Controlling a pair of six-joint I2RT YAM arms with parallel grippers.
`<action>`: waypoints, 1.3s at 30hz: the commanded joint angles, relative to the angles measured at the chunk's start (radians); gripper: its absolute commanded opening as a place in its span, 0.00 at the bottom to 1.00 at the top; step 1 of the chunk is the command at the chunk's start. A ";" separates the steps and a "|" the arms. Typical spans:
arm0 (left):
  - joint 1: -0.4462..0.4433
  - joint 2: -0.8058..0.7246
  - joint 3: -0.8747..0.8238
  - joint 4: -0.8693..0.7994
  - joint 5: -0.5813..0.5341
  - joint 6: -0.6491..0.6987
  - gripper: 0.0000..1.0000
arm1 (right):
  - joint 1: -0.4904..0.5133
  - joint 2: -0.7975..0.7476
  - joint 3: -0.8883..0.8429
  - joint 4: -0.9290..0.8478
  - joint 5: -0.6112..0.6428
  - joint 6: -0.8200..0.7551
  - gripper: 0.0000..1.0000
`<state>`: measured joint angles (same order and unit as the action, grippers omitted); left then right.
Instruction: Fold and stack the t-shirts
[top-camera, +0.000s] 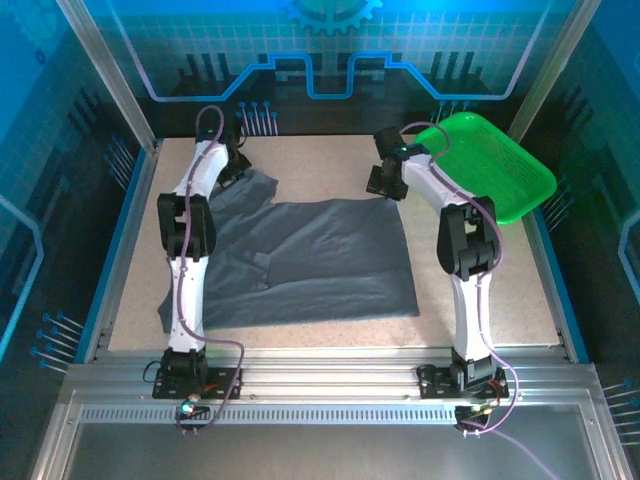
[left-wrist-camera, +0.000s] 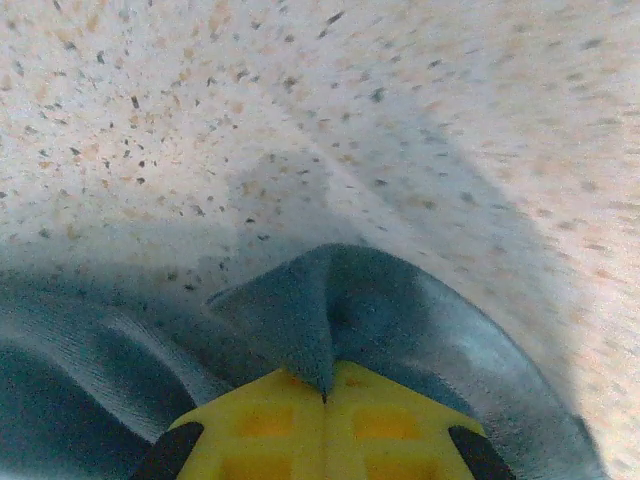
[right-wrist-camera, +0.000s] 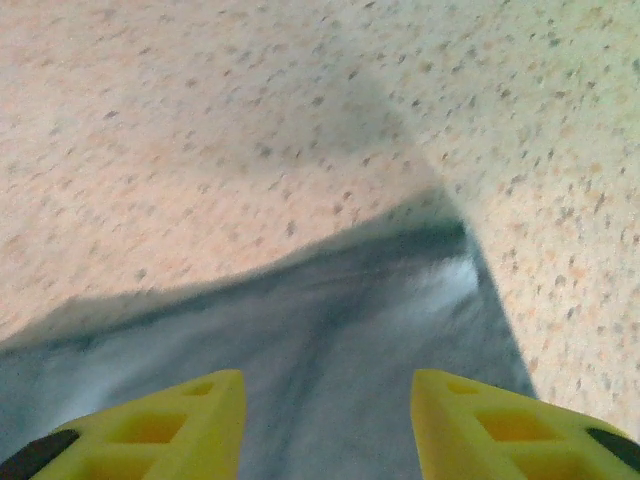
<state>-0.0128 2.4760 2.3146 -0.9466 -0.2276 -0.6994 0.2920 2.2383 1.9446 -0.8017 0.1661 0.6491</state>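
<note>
Soft bright light (t-shirt (right-wrist-camera: 330, 330) motion-blurred close up).

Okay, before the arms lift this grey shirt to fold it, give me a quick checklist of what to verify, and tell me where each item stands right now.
1. Grip of the left hand on the t-shirt edge: ok, shut with a cloth fold pinched.
2. Grip of the right hand: not ok, its fingers stand open over the shirt's far right corner.
3. Aim of the right hand at that corner: ok.
4. Number of layers in the left pinch: cannot tell.
5. Position of the green tray off the shirt: ok, it sits far right, apart.
</note>
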 joint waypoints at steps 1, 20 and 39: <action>-0.002 -0.142 -0.094 0.092 0.034 0.039 0.00 | -0.030 0.117 0.126 -0.093 0.090 -0.021 0.45; -0.007 -0.340 -0.371 0.185 0.139 0.041 0.00 | -0.051 0.314 0.334 -0.232 0.073 -0.023 0.33; 0.013 -0.730 -0.799 0.241 0.098 -0.051 0.00 | -0.005 -0.064 -0.054 0.076 0.103 -0.190 0.00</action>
<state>-0.0143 1.8622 1.6039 -0.7155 -0.1093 -0.7078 0.2695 2.3016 1.9518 -0.8230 0.2646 0.5156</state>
